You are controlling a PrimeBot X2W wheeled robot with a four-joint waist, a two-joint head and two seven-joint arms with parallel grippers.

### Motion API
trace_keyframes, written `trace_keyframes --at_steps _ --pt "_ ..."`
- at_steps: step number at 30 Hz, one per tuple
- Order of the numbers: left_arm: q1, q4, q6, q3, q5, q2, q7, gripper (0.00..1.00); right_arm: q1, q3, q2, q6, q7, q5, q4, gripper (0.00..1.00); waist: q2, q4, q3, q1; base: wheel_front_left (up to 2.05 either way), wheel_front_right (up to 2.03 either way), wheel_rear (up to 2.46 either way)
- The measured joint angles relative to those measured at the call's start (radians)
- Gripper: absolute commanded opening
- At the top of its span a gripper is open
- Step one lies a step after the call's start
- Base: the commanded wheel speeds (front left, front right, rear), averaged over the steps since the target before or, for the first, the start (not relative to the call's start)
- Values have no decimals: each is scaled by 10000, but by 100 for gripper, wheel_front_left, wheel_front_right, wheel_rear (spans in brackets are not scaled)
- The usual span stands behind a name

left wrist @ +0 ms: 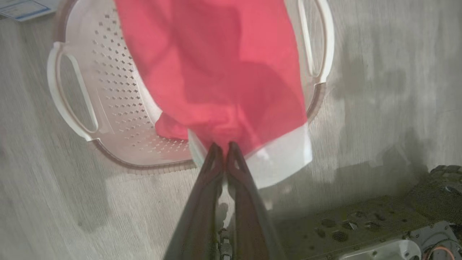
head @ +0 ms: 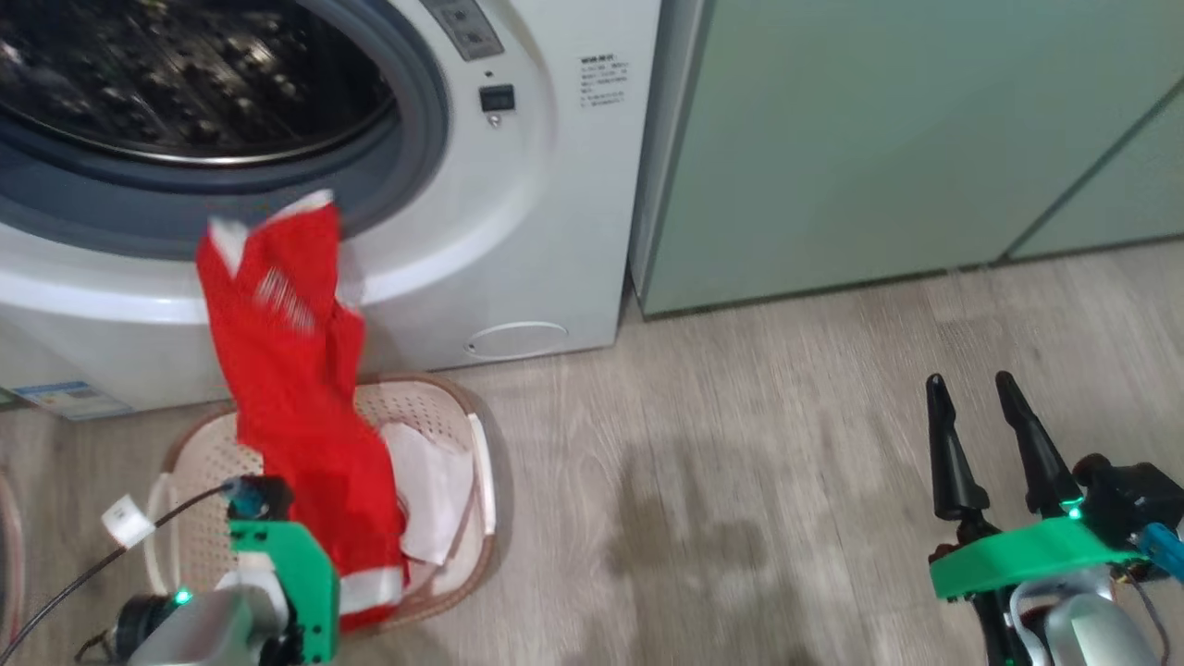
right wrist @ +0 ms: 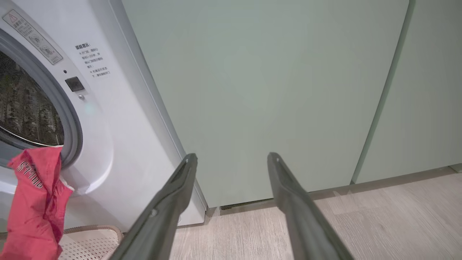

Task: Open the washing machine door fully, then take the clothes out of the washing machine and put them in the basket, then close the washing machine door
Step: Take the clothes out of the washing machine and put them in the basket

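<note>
The basket (head: 199, 458) stands on the floor (head: 740, 462) against the front of the washing machine (head: 518, 213), below its round opening. A white cloth (head: 430, 490) lies in the basket towards its right side. A red garment (head: 296, 370) with a white band runs from the lower lip of the opening down into the basket. It covers the middle of the basket, and its banded end hangs over the near rim. The left gripper (left wrist: 224, 147) is pinched tight on this garment, just above the white band, over the basket's near edge. The machine's steel drum (head: 185, 74) shows its perforated wall. The right gripper (head: 969, 379) is spread wide with nothing between its fingers, over the floor in front of the green cabinets (head: 879, 139).
</note>
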Motion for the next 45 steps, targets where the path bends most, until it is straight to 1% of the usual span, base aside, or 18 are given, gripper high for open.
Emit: trace_keyframes --at_steps 6,8,16,20,23,24,25,29,31,32,33,38,40,42,45 --pt "-162 648 29 113 -297 6 370 0 -165 102 6 0 0 -2 -77 100 0 -327 661 0 0 0 0" --pt "-280 704 144 171 -337 50 353 0 -375 142 17 0 0 -4 -123 100 0 -456 908 0 0 0 0" --pt "-1021 792 637 353 -351 197 -750 0 -750 155 50 0 0 -6 -242 100 0 -900 1868 0 0 0 0" --pt "-1453 800 660 366 -353 186 -1047 0 -931 148 69 0 0 -23 -249 100 0 -971 2222 0 0 0 0" --pt "-1523 832 713 382 -359 173 -1139 0 -1058 148 92 2 0 -73 -249 100 0 -978 2286 0 0 0 0" --pt "-1518 851 713 453 -443 157 -1319 38 -1083 150 98 0 0 -105 -249 100 0 -967 2260 0 0 0 0" --pt "-1518 863 713 493 -535 150 -1490 100 -1085 148 104 0 0 -105 -249 100 0 -956 2216 0 0 0 0" --pt "-1515 878 696 589 -702 94 -2228 100 -1078 111 104 0 0 -105 -217 100 0 -872 1929 0 0 0 0" --pt "-1503 884 610 648 -715 81 -2658 100 -1048 98 104 0 0 -105 -199 100 0 -815 1717 0 0 0 0" --pt "-1503 884 610 648 -715 81 -2658 100 -1048 98 104 0 0 -105 -199 100 0 -815 1717 0 0 0 0" --pt "-1454 890 520 696 -717 61 -3085 100 -989 79 104 0 0 -104 -165 100 0 -751 1466 0 0 0 0" --pt "-1353 811 207 805 -821 29 -4188 100 -692 -36 104 0 0 -98 -127 100 0 -568 768 0 0 0 0" --pt "-1343 646 96 865 -861 44 -4412 100 -491 -77 105 0 0 -90 -104 100 0 -498 461 0 0 0 0" --pt "-1313 504 90 897 -861 59 -4464 100 -384 -102 105 0 0 -90 -102 100 0 -465 304 0 0 0 0" --pt "-964 -430 23 1369 -851 222 -4497 100 -74 -207 105 0 0 -88 -92 100 0 -360 -180 0 0 0 0"
